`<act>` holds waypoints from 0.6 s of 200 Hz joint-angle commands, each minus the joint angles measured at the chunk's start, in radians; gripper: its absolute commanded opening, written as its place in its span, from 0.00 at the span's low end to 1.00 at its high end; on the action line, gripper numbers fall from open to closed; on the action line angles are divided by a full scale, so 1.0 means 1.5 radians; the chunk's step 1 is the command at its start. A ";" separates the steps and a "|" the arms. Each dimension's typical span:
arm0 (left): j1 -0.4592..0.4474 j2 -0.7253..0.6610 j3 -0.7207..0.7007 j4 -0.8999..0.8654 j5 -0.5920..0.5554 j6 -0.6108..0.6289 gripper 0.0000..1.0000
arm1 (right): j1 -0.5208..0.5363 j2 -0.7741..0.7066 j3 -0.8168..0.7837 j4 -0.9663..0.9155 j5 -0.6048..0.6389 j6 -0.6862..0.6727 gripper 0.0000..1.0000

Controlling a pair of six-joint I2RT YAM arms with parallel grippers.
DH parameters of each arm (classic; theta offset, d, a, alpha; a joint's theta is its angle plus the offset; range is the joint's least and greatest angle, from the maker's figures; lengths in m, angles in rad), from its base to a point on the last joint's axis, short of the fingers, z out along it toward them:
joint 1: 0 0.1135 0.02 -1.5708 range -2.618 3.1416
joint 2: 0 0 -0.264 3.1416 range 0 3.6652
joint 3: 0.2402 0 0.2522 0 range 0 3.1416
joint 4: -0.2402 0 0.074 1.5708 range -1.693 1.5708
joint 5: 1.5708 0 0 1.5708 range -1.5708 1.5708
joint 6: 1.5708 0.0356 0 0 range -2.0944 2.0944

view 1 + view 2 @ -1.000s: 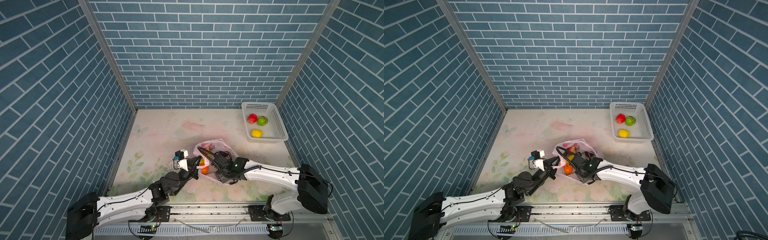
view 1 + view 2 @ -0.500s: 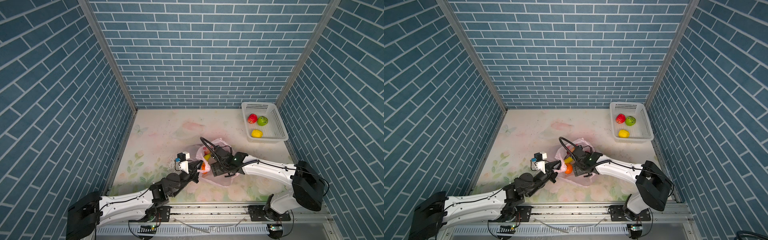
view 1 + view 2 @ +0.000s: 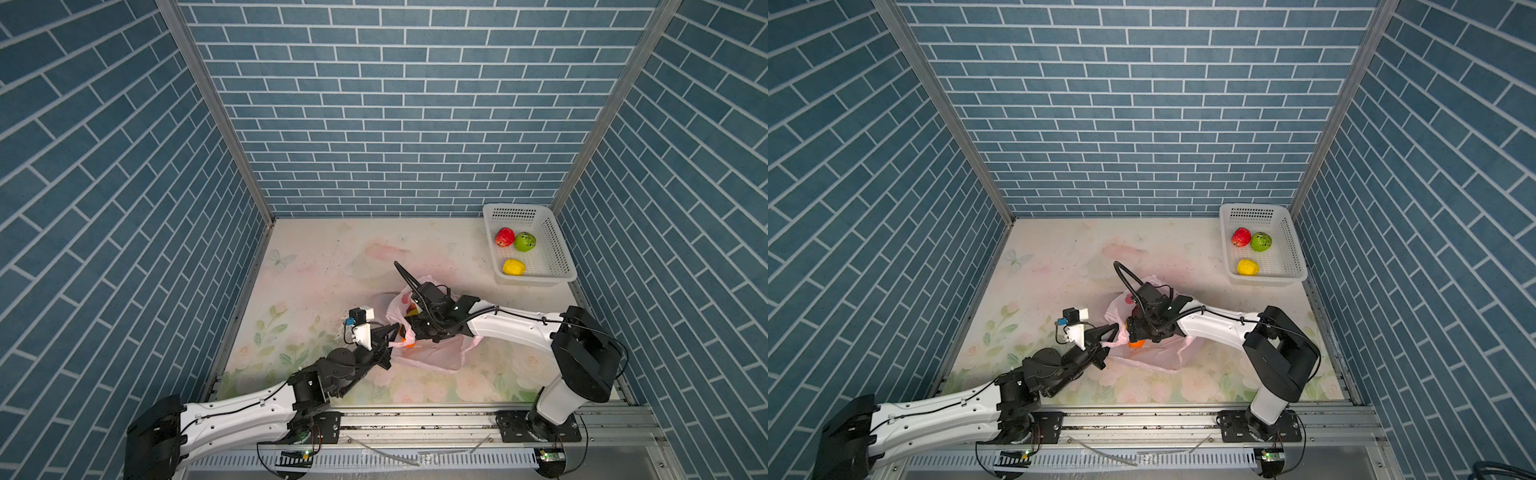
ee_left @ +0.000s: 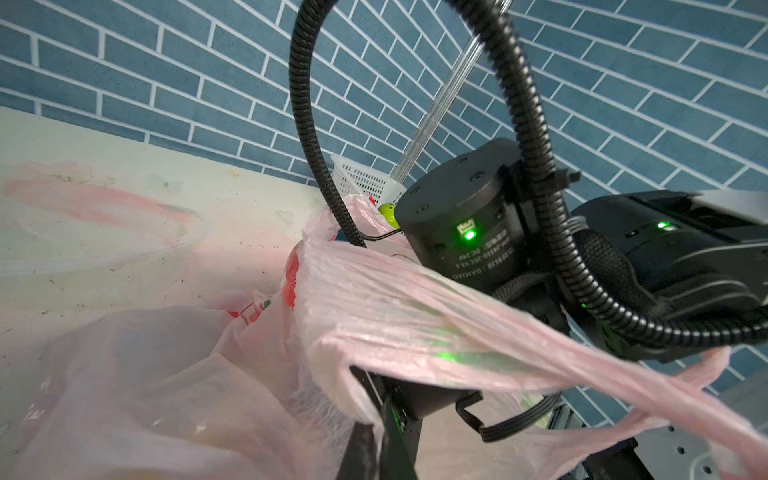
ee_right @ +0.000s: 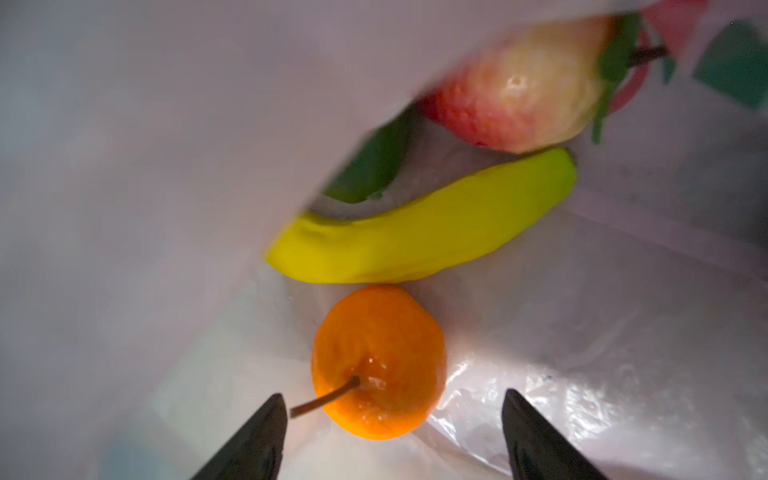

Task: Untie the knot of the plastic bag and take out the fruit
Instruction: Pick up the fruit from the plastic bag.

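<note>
On the right arm's motor housing point(image 4: 457, 232) an upside-down label is partly read: "DAMIAO", "DC 24V". Near centre, the plastic bag point(image 3: 432, 357) is pinched at its rim by the clenched left gripper point(image 3: 392, 331). Inside it the right gripper point(image 5: 392, 399) is spread wide astride an orange fruit point(image 5: 378, 361). A banana point(image 5: 419, 232) and red fruit point(image 5: 515, 95) lie beyond, with a green fruit point(image 5: 370, 166) half hidden by film. Three fruits point(image 3: 525, 242) are held in the basket point(image 3: 515, 212), far right. The floral table point(image 3: 316, 266) is enclosed by blue brick walls point(image 3: 374, 124).

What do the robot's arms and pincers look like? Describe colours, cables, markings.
Left arm and right arm: white shells, black joints. A ribbed black hose loops over the right wrist, dotted with green lights. Pincer fingers are black, tapered.
</note>
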State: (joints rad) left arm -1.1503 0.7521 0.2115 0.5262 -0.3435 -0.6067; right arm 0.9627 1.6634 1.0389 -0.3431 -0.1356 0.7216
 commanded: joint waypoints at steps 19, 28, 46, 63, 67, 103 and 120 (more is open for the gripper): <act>0.004 -0.033 -0.010 -0.079 -0.003 -0.019 0.08 | 0.002 0.009 0.037 -0.027 -0.063 0.046 0.81; 0.004 -0.041 -0.010 -0.095 -0.004 -0.021 0.08 | 0.007 0.017 0.044 -0.040 -0.062 0.043 0.81; 0.003 -0.055 -0.006 -0.124 -0.004 -0.022 0.08 | 0.014 0.040 0.058 -0.053 -0.063 0.043 0.81; 0.003 -0.064 -0.004 -0.141 -0.004 -0.022 0.08 | 0.020 0.067 0.078 -0.070 -0.054 0.043 0.81; 0.004 -0.065 -0.004 -0.144 -0.004 -0.022 0.08 | 0.021 0.073 0.083 -0.074 -0.053 0.042 0.81; 0.003 -0.052 -0.005 -0.141 -0.004 -0.025 0.08 | 0.025 0.125 0.124 -0.108 -0.043 0.030 0.81; 0.003 -0.044 -0.005 -0.133 -0.004 -0.026 0.08 | 0.027 0.136 0.129 -0.120 -0.025 0.031 0.78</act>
State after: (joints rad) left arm -1.1503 0.6746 0.2050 0.3344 -0.3439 -0.6411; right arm 0.9962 1.8378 1.1809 -0.4526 -0.2047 0.7547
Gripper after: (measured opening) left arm 0.077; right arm 0.797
